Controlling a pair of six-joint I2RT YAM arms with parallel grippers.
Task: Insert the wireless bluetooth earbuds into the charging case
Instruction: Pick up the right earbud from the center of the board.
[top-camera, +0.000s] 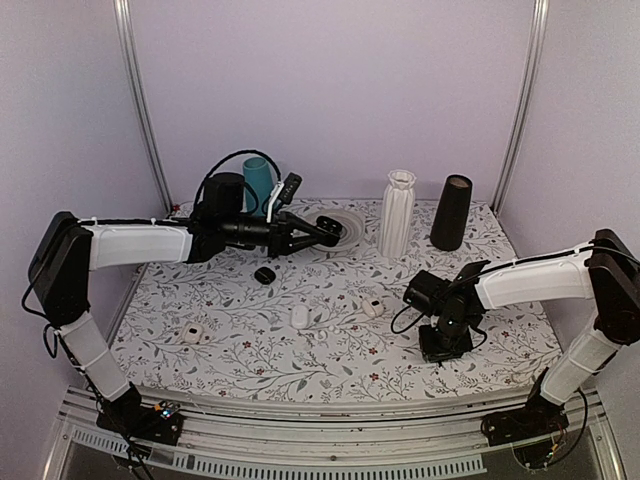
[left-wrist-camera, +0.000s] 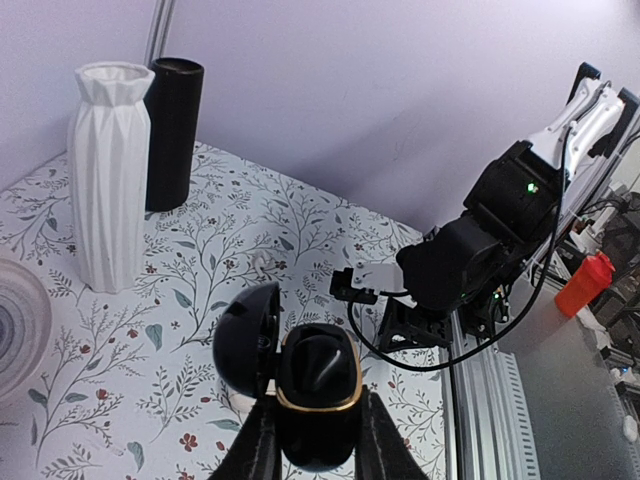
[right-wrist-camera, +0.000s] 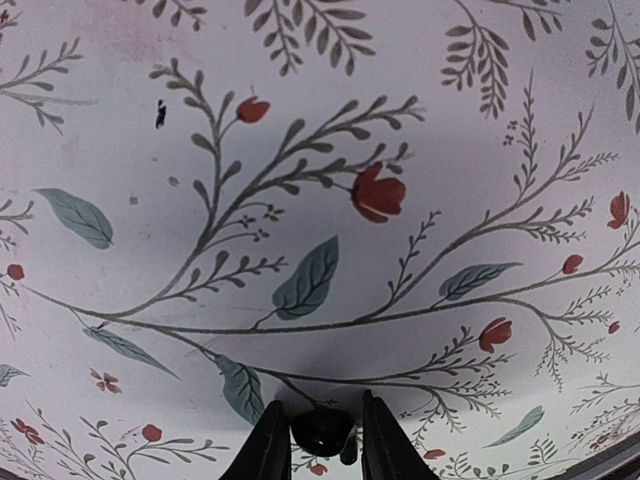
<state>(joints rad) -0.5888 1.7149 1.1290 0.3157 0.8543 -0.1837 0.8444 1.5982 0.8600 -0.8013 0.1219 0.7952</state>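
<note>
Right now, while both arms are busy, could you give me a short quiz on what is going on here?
1. True or false: the black charging case held by the left gripper has its lid closed.
2. Pick one. Between the fingers of the right gripper, low over the flowered table, sits: A) a red ball, B) a black earbud, C) a spoon.
3. Fill the gap: at the back of the table, the white vase stands beside a tall ____ cylinder.

Key: 1 false, the lid stands open; 2 B; 3 black.
</note>
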